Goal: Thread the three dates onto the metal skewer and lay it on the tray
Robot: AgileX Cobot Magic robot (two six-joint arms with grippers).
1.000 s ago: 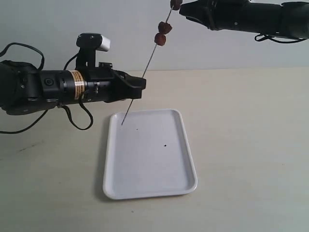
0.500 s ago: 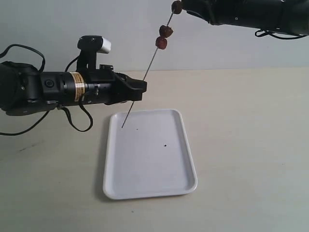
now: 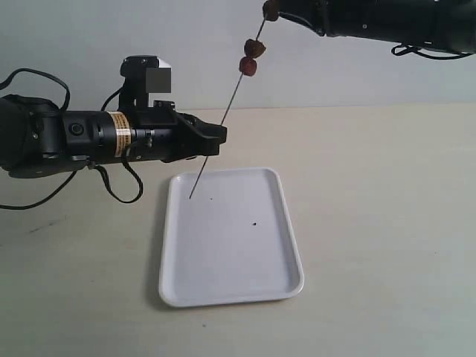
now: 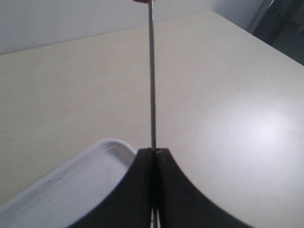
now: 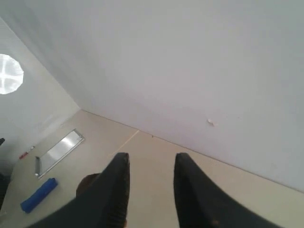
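Soft, even light is filling the exterior view, throwing only faint shadows along the tray [image 3: 223, 253] rim and under the left arm [image 3: 74, 137], whose camera [image 3: 158, 78] is showing a grey blurred square. In the left wrist view a broad sheen is glaring off the table [image 4: 266, 128] beside the crisp skewer [image 4: 151, 71], and the left fingers [image 4: 175, 190] are sinking into flat black. In the right wrist view a round spot [image 5: 7, 73] is blowing out white, and the right fingers [image 5: 192, 190] are looming out of focus.
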